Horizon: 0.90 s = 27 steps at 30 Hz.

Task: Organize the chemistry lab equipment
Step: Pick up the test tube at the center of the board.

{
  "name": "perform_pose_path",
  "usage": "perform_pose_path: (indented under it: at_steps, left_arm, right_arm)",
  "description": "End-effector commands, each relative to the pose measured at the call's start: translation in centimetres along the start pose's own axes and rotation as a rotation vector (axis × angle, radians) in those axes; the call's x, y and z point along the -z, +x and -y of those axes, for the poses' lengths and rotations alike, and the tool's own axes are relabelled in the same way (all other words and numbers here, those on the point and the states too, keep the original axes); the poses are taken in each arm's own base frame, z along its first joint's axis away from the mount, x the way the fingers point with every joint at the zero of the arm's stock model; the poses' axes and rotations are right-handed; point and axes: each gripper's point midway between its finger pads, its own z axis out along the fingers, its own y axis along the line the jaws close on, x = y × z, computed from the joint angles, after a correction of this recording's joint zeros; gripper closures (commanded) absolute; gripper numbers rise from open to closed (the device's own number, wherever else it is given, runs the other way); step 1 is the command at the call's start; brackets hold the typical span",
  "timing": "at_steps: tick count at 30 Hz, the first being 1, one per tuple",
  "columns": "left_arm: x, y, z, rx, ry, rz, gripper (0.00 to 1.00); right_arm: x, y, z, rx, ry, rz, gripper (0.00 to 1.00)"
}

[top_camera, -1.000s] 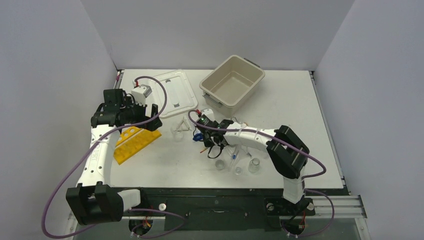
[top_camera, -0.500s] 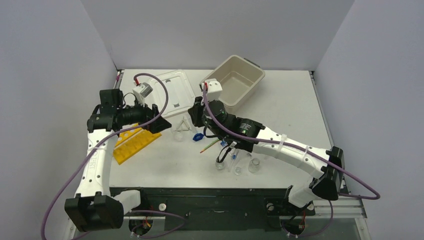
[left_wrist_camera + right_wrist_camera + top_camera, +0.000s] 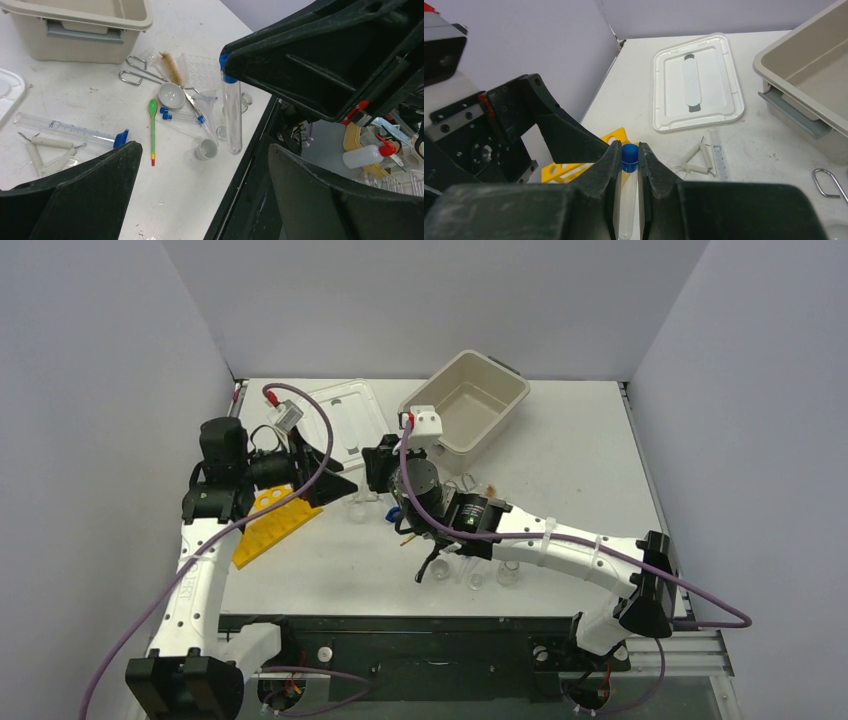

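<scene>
My right gripper (image 3: 629,147) is shut on a clear test tube (image 3: 628,200) with a blue cap (image 3: 629,155) and holds it in the air. In the left wrist view the tube (image 3: 232,115) hangs from the right gripper above the table's near edge. My left gripper (image 3: 202,167) is open and empty, its jaws wide apart and facing the tube. In the top view the left gripper (image 3: 340,478) and the right gripper (image 3: 378,468) are close together. The yellow holed rack (image 3: 265,525) lies below the left gripper, and it also shows in the right wrist view (image 3: 616,136).
Loose items lie mid-table: metal tongs (image 3: 137,75), a brush (image 3: 171,67), a green spatula (image 3: 152,127), a graduated tube (image 3: 70,131), a small white cup (image 3: 206,148) and beakers (image 3: 508,570). The beige tub (image 3: 465,400) and white lid (image 3: 345,425) sit at the back.
My right gripper rose from the pile mid-table and swung left with the test tube, up to the left gripper. My left gripper turned right to face it.
</scene>
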Motion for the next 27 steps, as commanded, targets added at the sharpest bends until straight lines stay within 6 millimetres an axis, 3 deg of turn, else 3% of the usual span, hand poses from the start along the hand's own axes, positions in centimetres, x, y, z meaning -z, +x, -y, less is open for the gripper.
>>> perform_pose_path:
  at_steps: [1, 8, 15, 21, 26, 27]
  left_arm:
    - [-0.6, 0.9, 1.2, -0.013, 0.103, -0.023, 0.06]
    - [-1.2, 1.7, 2.3, -0.064, 0.134, -0.041, 0.11]
    - [-1.6, 1.5, 1.3, -0.09, 0.102, -0.044, 0.29]
    - [-1.5, 0.5, 0.6, -0.138, 0.038, -0.008, 0.56]
    - [-1.2, 0.2, -0.3, -0.196, -0.022, -0.021, 0.95]
    - [-1.1, 0.3, -0.4, -0.197, -0.034, -0.023, 0.99]
  right_arm:
    - [0.1, -2.3, -1.7, -0.107, -0.028, 0.099, 1.0]
    - [-0.2, -1.7, -2.8, -0.129, -0.064, 0.078, 1.0]
    - [0.0, -1.0, -3.6, -0.149, -0.104, 0.043, 1.0]
    - [-0.2, 0.6, -4.3, -0.132, -0.142, -0.015, 1.0]
    - [-0.2, 0.5, -4.2, -0.155, -0.166, -0.041, 1.0]
    - [-0.5, 0.2, -3.9, -0.165, -0.166, -0.043, 1.0]
